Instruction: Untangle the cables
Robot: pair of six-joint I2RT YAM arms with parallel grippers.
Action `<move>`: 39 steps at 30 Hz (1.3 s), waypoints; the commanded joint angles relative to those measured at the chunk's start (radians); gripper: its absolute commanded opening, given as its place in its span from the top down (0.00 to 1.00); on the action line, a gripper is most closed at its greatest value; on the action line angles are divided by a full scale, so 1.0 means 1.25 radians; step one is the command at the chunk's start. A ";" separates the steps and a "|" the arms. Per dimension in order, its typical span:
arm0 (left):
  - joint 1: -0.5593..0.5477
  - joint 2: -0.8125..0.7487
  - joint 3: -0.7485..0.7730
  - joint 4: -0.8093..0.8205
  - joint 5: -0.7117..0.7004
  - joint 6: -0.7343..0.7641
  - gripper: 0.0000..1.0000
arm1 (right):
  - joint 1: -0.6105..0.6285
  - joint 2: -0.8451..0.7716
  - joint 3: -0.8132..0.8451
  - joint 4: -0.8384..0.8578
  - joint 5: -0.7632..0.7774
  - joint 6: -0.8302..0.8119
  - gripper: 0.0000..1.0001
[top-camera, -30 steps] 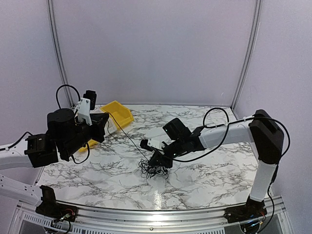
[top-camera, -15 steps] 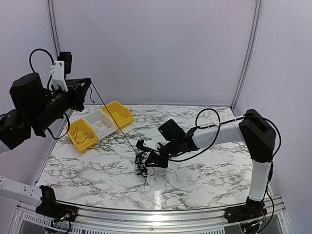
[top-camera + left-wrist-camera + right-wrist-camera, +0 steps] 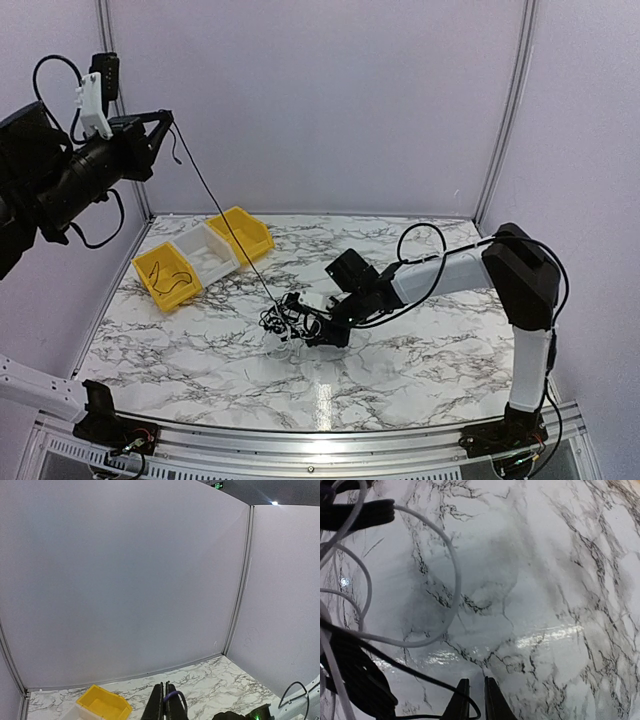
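Cables (image 3: 280,322) lie clumped on the marble table (image 3: 420,370), right gripper (image 3: 308,330) low against them, bins (image 3: 205,253) far left; left gripper (image 3: 165,120), high up, pinches one taut strand (image 3: 220,215). Left wrist: fingers (image 3: 161,705) pressed together, yellow bin (image 3: 104,706) below. Right wrist: fingers (image 3: 461,702) nearly touching, grip unclear, cables crowding the left.

Cables (image 3: 288,326): a small clump of thin black and white wires in curly loops, lying on the marble table (image 3: 420,370) near its middle. One strand (image 3: 222,225) is drawn out of the clump, taut and straight, slanting up and left to the closed left gripper (image 3: 166,119). A separate black wire (image 3: 172,277) lies curled in the nearer yellow bin (image 3: 185,297).
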 commanded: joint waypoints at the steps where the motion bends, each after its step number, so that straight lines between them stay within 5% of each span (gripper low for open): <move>1: 0.005 -0.029 -0.063 0.028 -0.007 -0.059 1.00 | -0.058 -0.066 -0.001 -0.038 0.039 -0.004 0.87; 3: 0.005 -0.054 -0.127 0.027 -0.026 -0.097 1.00 | -0.097 -0.091 -0.002 -0.049 0.044 -0.023 0.86; 9: 0.005 -0.153 -0.428 0.018 -0.040 -0.268 1.00 | -0.155 -0.196 0.007 -0.139 0.012 -0.138 0.61; 14: 0.004 -0.215 -0.589 -0.022 0.009 -0.420 1.00 | -0.134 -0.245 0.005 -0.139 0.021 -0.163 0.54; 24: 0.003 -0.265 -0.616 -0.252 0.136 -0.583 1.00 | 0.049 -0.093 0.150 -0.153 0.204 -0.216 0.34; 29: -0.002 -0.279 -0.608 -0.309 0.216 -0.643 0.68 | 0.078 0.031 0.266 -0.160 0.261 -0.184 0.27; 33: -0.003 -0.333 -0.576 -0.372 0.145 -0.654 0.45 | 0.080 0.084 0.274 -0.120 0.327 -0.174 0.27; 39: 0.001 -0.271 -0.581 -0.279 -0.039 -0.564 0.32 | 0.080 0.065 0.212 -0.060 0.344 -0.184 0.57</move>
